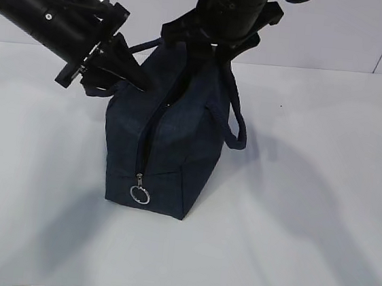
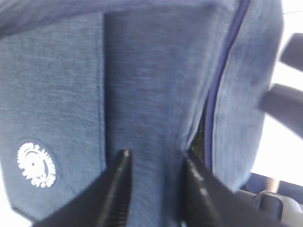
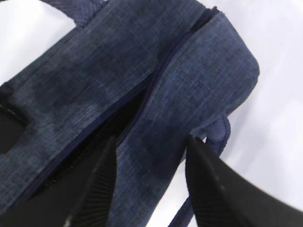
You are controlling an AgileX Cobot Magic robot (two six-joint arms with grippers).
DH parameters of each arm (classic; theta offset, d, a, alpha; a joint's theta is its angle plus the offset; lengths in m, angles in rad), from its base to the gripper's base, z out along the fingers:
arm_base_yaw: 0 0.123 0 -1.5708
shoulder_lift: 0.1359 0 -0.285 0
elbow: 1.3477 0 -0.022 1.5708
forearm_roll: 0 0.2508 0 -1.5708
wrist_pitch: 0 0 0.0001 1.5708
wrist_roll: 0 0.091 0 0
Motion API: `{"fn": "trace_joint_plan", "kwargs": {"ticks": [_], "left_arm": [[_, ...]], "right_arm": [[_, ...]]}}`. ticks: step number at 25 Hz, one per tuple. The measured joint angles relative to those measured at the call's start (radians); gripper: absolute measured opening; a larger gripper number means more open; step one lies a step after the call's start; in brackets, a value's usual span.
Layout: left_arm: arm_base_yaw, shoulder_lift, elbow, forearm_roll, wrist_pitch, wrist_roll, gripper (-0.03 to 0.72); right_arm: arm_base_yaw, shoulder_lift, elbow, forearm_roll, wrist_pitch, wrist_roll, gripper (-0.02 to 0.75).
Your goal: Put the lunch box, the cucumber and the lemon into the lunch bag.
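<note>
**Lunch bag: both grippers at the top, contents unseen**

The lunch bag (image 1: 167,140) stands on the white table (image 1: 322,198), its zipper (image 1: 153,129) parted along the top and the ring pull (image 1: 140,195) at its near end. No lunch box, cucumber or lemon shows outside the bag; whether they sit inside cannot be told, so loading appears finished or nearly so.

The left gripper (image 2: 154,163) stands with jaws apart, straddling fabric beside the zipper. The right gripper (image 3: 151,151) has jaws wider apart, straddling the bag's top panel beside the opening. Neither pinches the cloth.
</note>
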Motion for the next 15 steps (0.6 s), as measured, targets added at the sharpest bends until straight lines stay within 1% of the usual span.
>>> {"fn": "trace_joint_plan", "kwargs": {"ticks": [6,11,15], "left_arm": [[0.016,-0.007,0.000,0.006,0.004,0.018,0.241],[0.035,-0.037,-0.019,0.016,0.013,0.024,0.344],[0.037,-0.051,-0.066,0.018,0.016,0.026,0.366]], "right_arm": [[0.000,-0.009,-0.022,0.008,0.010,0.000,0.389],[0.000,-0.020,-0.100,0.014,0.064,0.002,0.389],[0.000,-0.023,-0.158,0.020,0.070,0.002,0.389]]}}
